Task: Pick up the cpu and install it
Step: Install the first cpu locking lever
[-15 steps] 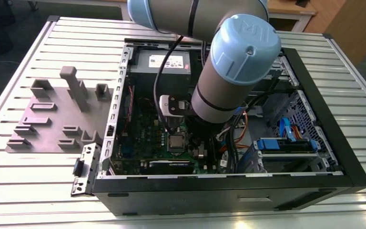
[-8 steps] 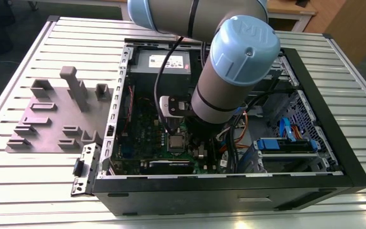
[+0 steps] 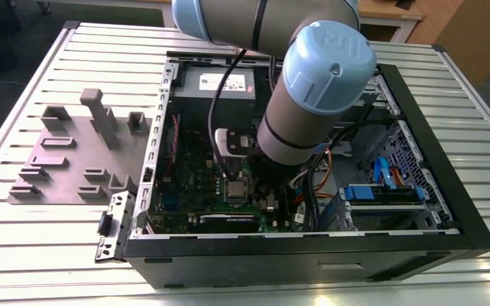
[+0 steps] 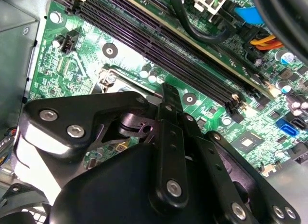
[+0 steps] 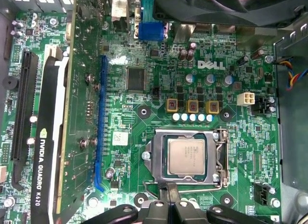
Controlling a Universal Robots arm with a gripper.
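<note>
The cpu (image 5: 186,156) is a small silvery square lying flat inside the silver socket frame (image 5: 220,159) on the green motherboard (image 5: 144,108). In the exterior view the cpu (image 3: 237,189) shows as a pale square low in the open computer case, just below the arm's wrist. My gripper (image 5: 168,197) hovers right beside the socket's edge, over the thin lever wire. Its black fingers (image 5: 161,207) are pressed together with nothing between them. In the second wrist view the gripper (image 4: 166,91) and its black body cover the socket.
A graphics card (image 5: 53,137) stands on edge beside the socket. Black memory slots (image 4: 168,41) run on the other side. A fan (image 5: 231,7), a grey power supply box (image 3: 219,83), cables and blue drive parts (image 3: 381,191) crowd the case. A grey fixture tray (image 3: 74,159) lies outside it.
</note>
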